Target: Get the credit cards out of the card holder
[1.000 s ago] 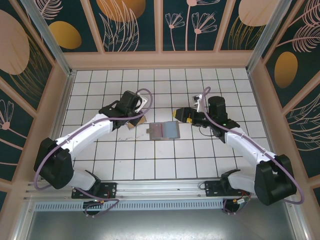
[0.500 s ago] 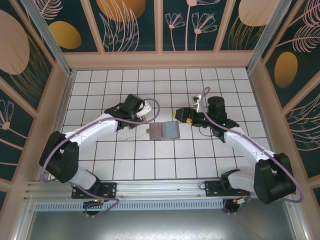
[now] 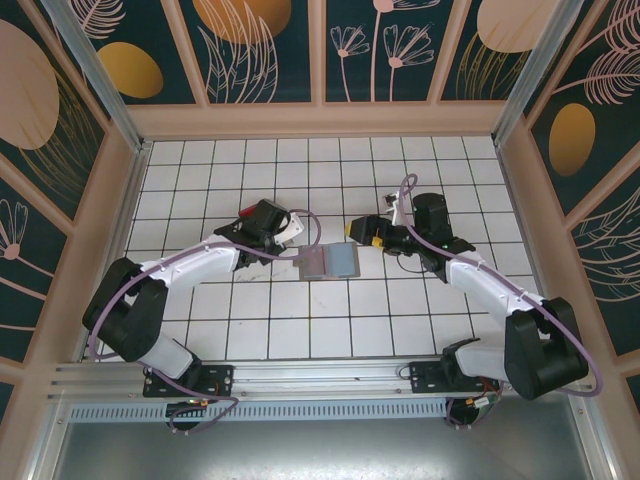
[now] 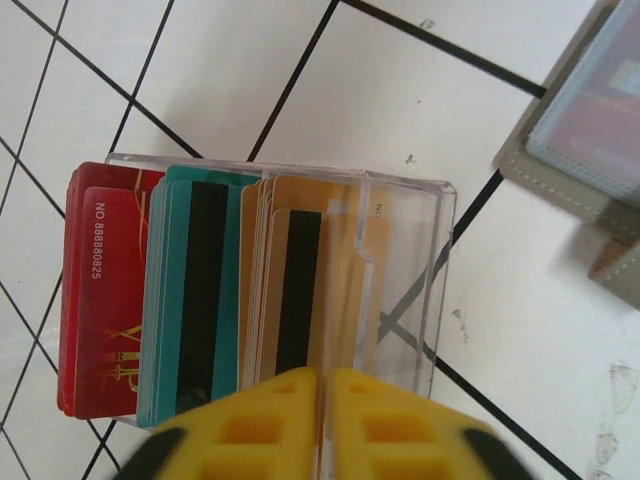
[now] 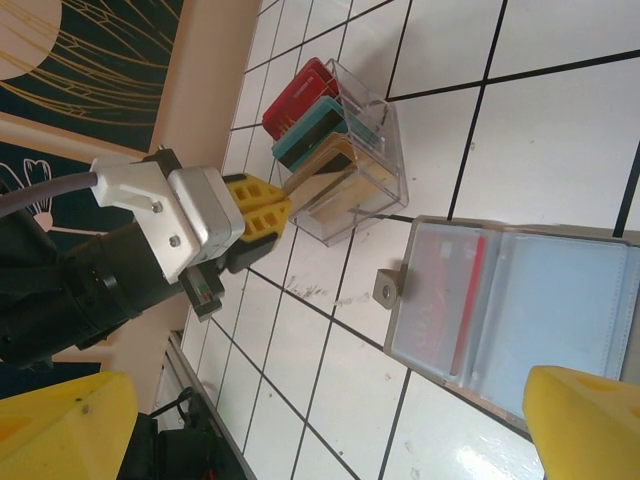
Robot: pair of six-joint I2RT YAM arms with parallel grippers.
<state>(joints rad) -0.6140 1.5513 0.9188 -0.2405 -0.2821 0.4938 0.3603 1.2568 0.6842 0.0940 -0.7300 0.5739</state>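
Observation:
The grey card holder (image 3: pixel 330 261) lies open on the tiles, also in the right wrist view (image 5: pixel 510 305) and at the edge of the left wrist view (image 4: pixel 590 110). A red card (image 5: pixel 468 300) sits in its left pocket. Left of it a clear box (image 4: pixel 400 260) holds upright credit cards: red (image 4: pixel 105 290), teal (image 4: pixel 190 290) and tan (image 4: pixel 290 290). My left gripper (image 4: pixel 325 375) hangs over the box, its yellow fingers pressed on the edge of a tan card (image 5: pixel 318 168) that reaches into the box. My right gripper (image 5: pixel 320 425) is open above the holder, nothing between its fingers.
The clear box (image 5: pixel 350 160) stands about one tile left of the holder's side tab (image 5: pixel 388 288). Peach walls (image 3: pixel 320 120) ring the tiled floor. A metal rail (image 3: pixel 320 375) runs along the near edge by the arm bases.
My left arm has turned and lowered, bringing the tan card over the clear box. The right arm has hardly moved. The holder lies where it was.

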